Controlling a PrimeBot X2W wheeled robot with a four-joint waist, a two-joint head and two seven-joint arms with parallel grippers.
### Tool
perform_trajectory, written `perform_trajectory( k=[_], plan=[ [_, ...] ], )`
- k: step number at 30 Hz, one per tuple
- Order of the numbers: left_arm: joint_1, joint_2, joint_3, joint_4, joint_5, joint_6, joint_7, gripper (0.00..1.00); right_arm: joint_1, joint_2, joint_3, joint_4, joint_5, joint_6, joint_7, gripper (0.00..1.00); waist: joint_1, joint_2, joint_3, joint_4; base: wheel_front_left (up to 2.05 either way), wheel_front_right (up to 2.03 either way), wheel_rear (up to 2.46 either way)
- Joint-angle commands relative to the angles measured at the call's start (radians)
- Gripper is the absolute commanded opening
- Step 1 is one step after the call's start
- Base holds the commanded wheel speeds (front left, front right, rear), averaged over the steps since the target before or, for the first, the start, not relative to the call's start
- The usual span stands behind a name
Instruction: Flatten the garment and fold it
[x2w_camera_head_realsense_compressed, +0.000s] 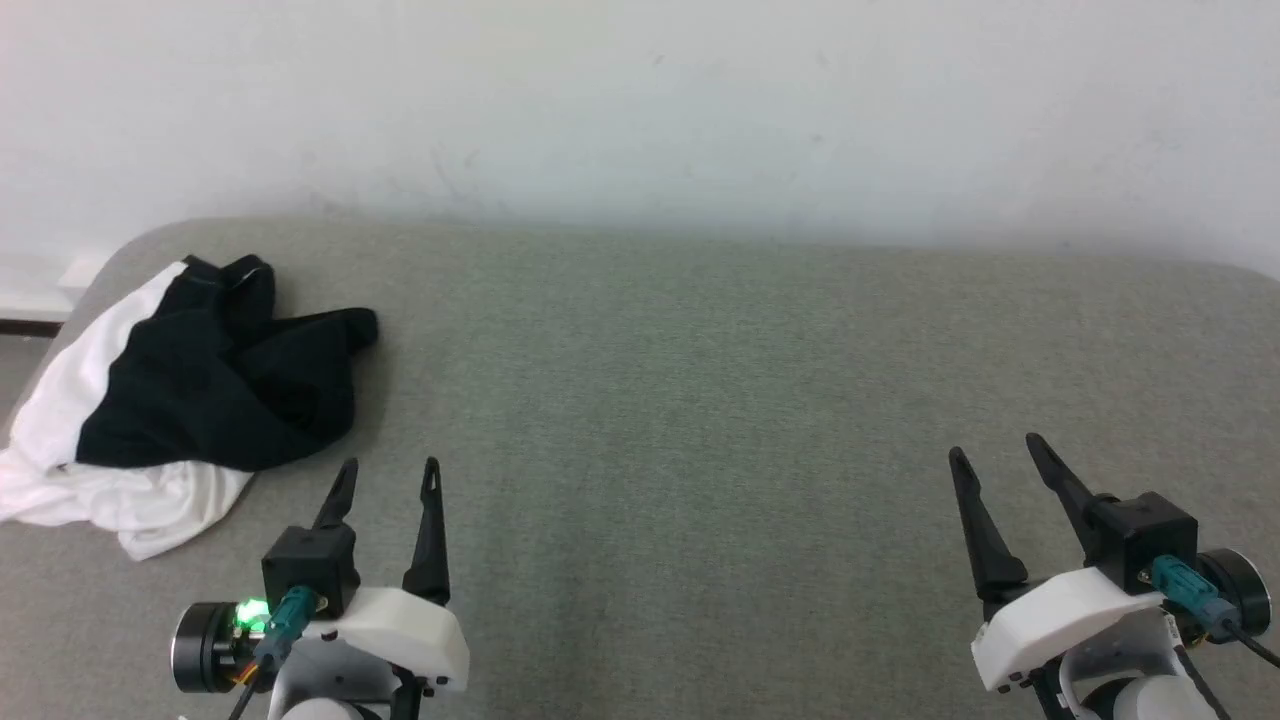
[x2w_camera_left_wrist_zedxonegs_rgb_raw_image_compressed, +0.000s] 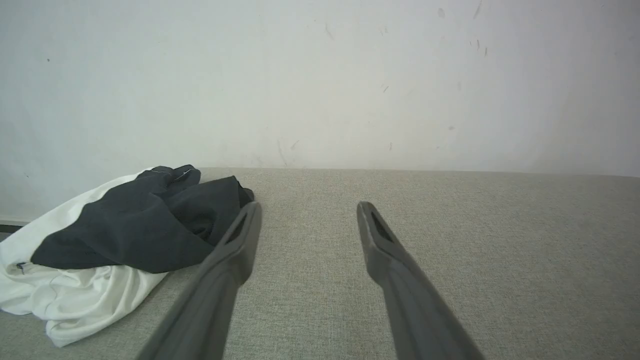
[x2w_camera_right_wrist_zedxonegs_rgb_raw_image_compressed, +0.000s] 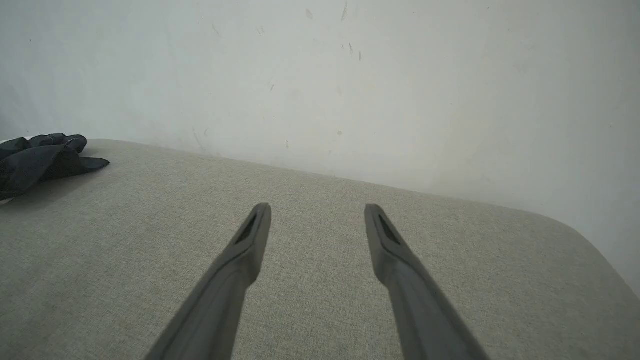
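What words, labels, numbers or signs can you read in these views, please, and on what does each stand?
No text is legible anywhere.
garment: a pale strip on its black upper edge, too small to read.
wall: scuff marks, no writing.

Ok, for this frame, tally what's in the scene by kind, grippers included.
Garment: 1, crumpled, black and white
Grippers: 2, left gripper and right gripper, both open and empty
Grey padded surface: 1
Total: 4
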Motion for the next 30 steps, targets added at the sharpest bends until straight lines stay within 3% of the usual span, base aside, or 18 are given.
perform_trajectory(
  k=[1,30],
  plan=[
    [-0.002,0.006,-0.003,0.005,-0.008,0.009,-0.011,1.0,0.0,0.001,-0.001,0.004,0.012,-0.001,-0.009,1.0,0.0,0.0,-0.002,0.026,0.0,0.0,0.0],
    [0.034,0.037,-0.014,-0.003,-0.055,0.088,-0.062,1.0,-0.007,0.002,0.026,0.056,0.067,-0.001,-0.051,1.0,0.0,0.0,-0.017,0.2,0.0,0.0,0.0]
  ],
)
